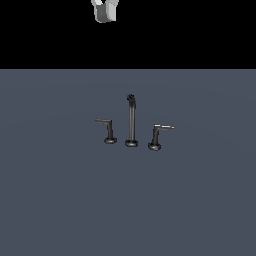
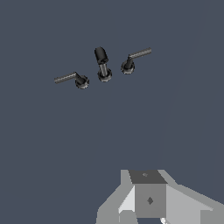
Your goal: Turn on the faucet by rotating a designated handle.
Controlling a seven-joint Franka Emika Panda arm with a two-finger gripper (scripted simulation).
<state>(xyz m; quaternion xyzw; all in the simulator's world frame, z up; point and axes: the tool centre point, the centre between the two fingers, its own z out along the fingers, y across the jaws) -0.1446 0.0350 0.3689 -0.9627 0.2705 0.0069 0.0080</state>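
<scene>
The faucet [image 1: 131,120] stands mid-floor as three dark pieces, with a tall thin spout post in the middle. The handle [image 1: 159,134], with a bright silvery lever, is on the exterior view's right of the post. A duller L-shaped handle [image 1: 107,129] is on the left. My gripper [image 1: 105,12] hangs high above and well in front of them, cut off by the frame edge. From the wrist, the faucet [image 2: 103,65] lies far ahead, and only the gripper [image 2: 148,199] body shows. Neither view shows how the fingers stand.
A plain grey-blue floor [image 1: 60,200] spreads around the faucet, with a black backdrop beyond its far edge. Nothing else stands on it.
</scene>
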